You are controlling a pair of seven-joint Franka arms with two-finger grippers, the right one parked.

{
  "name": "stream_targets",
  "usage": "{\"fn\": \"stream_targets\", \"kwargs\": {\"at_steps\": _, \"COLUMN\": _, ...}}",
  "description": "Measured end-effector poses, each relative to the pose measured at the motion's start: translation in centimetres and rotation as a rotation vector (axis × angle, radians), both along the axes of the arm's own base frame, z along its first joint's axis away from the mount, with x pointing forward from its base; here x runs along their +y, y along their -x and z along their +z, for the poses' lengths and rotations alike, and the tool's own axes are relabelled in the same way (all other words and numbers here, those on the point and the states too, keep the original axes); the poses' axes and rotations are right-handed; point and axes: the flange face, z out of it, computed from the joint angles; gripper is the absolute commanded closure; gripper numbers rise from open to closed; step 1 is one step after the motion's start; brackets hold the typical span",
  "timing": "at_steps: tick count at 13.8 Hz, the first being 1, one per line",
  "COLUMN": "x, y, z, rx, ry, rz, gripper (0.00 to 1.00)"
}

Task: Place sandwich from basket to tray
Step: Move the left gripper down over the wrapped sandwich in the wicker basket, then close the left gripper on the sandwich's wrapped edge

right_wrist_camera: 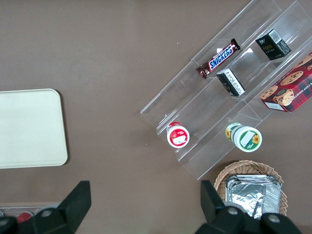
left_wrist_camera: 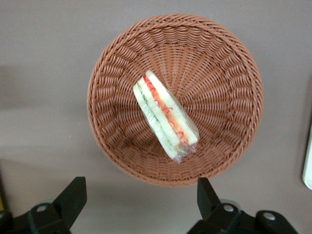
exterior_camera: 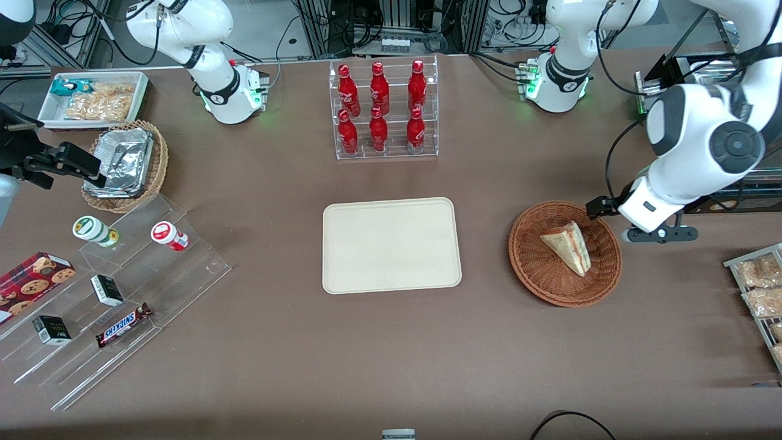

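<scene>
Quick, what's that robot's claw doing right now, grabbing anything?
Left end effector: open, holding nothing, hovering above the basket rim; sandwich untouched.

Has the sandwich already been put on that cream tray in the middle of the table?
No, the sandwich lies in the round wicker basket, the tray is bare, and the open gripper hangs above the basket's rim.

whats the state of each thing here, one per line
sandwich: wrapped in clear film, lying in the basket
basket: upright on the table, holding only the sandwich
tray: flat on the table, bare
claw: open, above the basket's rim, holding nothing
cola bottles: six, upright in the clear rack
</scene>
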Motion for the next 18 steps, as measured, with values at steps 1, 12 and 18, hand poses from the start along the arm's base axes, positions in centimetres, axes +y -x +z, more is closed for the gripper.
{"fn": "stream_targets", "kwargs": {"at_steps": 1, "x": 0.0, "y": 0.3, "z": -1.0, "rx": -0.017, "ry": 0.0, "rz": 0.02, "gripper": 0.0}}
{"fn": "stream_targets", "kwargs": {"at_steps": 12, "x": -3.6, "y": 1.3, "z": -6.4, "rx": -0.052, "ry": -0.034, "rz": 0.628, "gripper": 0.0}}
{"fn": "stream_targets", "kwargs": {"at_steps": 18, "x": -4.1, "y": 0.8, "z": -10.1, "rx": -0.055, "ry": -0.035, "rz": 0.738, "gripper": 0.0}}
